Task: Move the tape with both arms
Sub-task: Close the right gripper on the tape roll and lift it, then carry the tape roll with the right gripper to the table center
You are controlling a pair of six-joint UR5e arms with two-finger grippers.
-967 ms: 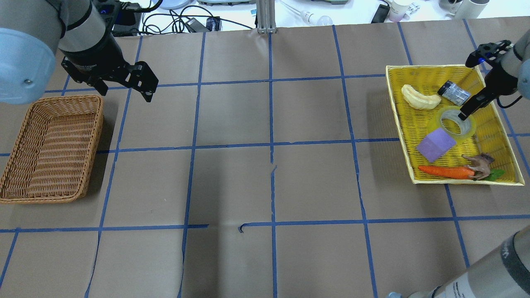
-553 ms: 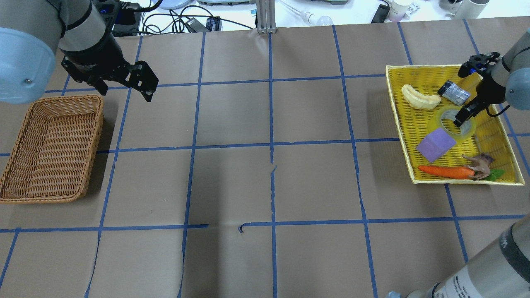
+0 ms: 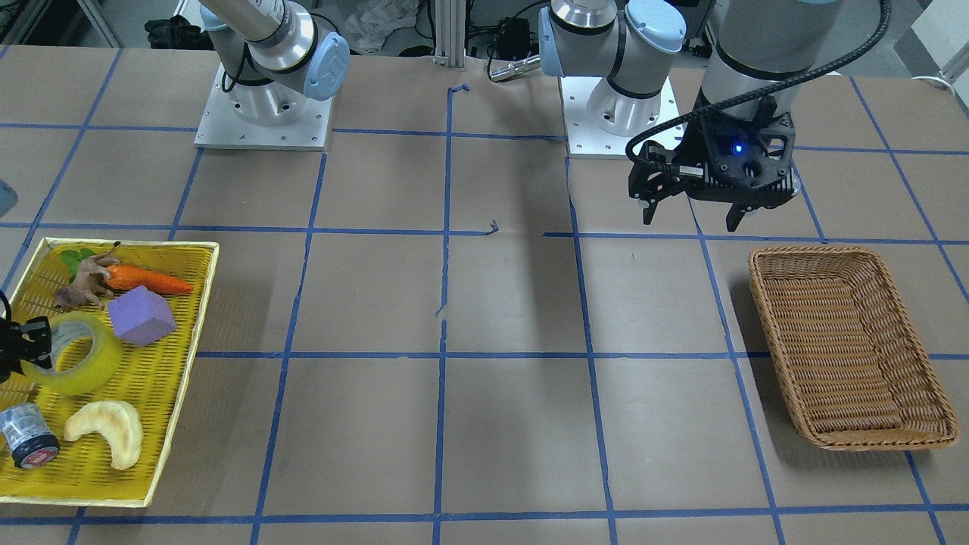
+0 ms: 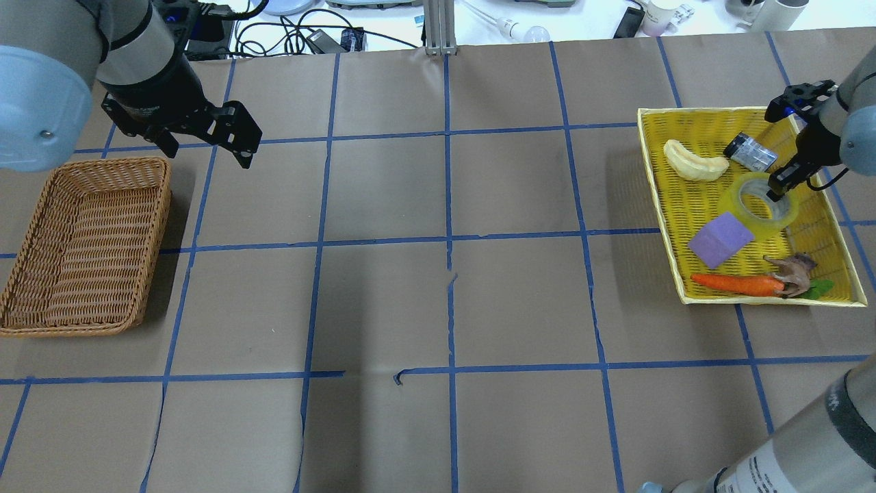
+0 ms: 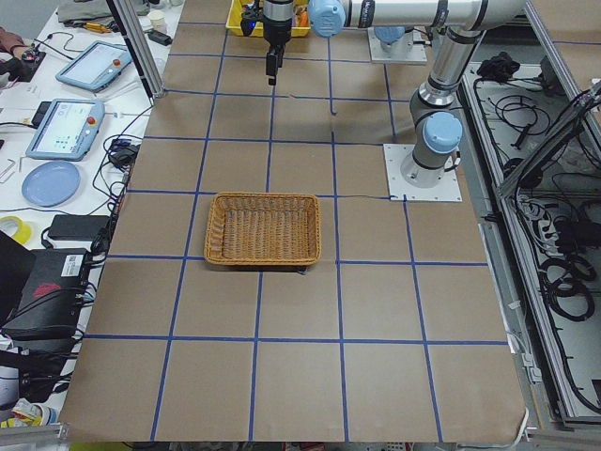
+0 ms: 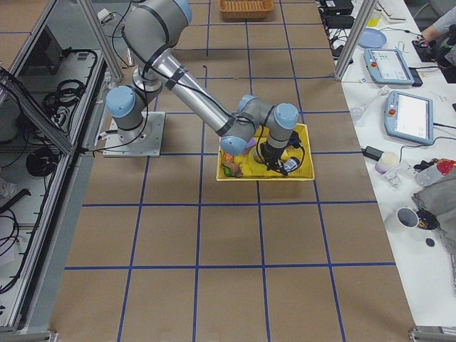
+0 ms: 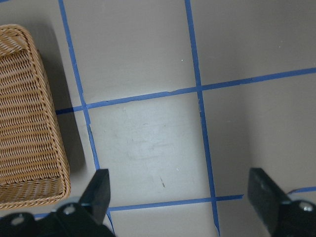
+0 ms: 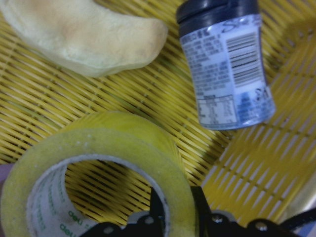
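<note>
The yellow translucent tape lies in the yellow tray at the table's right. My right gripper is shut on the roll's far-right wall, one finger inside the core and one outside. The right wrist view shows the tape pinched between the black fingertips. In the front view the tape looks tilted, with the right gripper at its edge. My left gripper is open and empty, hovering beyond the wicker basket's far-right corner; it also shows in the front view.
The tray also holds a small dark jar, a pale crescent, a purple cube, a carrot and a toy animal. The wicker basket stands at the table's left.
My right gripper dipped into the tape's core, then drew back to the right with the roll's wall between its fingers. The tape shifted a little with it. The left arm has not moved.
</note>
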